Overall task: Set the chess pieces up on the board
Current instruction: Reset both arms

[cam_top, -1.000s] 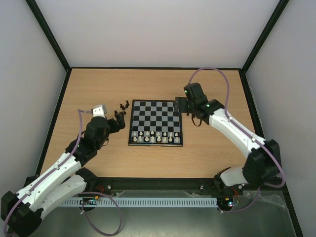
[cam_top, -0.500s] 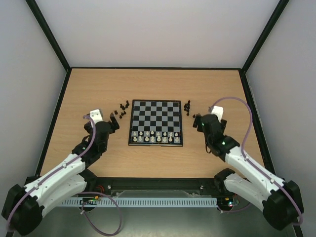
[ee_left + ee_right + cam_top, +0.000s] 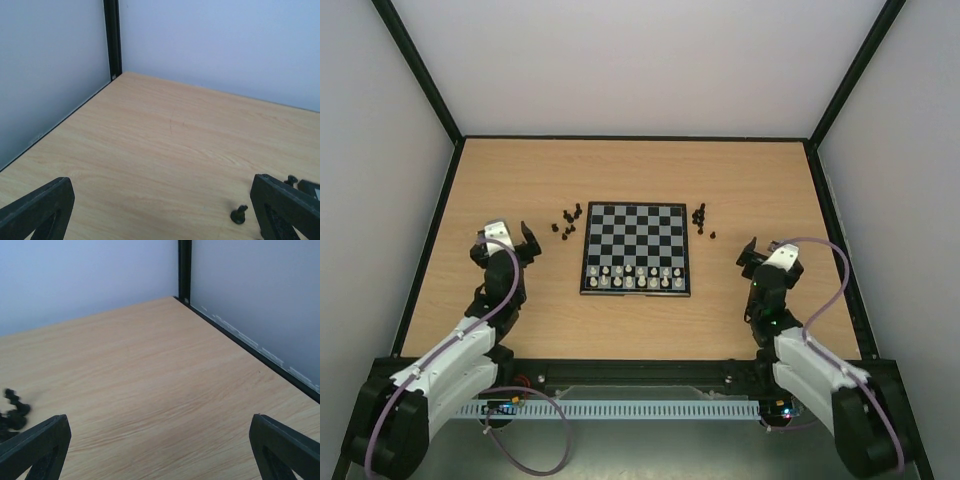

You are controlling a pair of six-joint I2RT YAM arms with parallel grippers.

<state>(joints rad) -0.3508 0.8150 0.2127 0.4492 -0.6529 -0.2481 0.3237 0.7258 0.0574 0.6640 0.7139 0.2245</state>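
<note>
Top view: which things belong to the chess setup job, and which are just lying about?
Job:
board
pale pieces, on the board's two near rows
left black cluster, loose on the table beside the board
right black cluster, loose on the table beside the board

Not the job:
table
frame posts
purple cables on the arms

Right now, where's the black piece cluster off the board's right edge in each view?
Top external: black piece cluster just off the far right corner of the board.
Left wrist: not in it; the black pawn there belongs to the left-side group.
Right wrist: at the left edge, low.
Shared landmark: far-right corner post, also seen top centre in right wrist.
</note>
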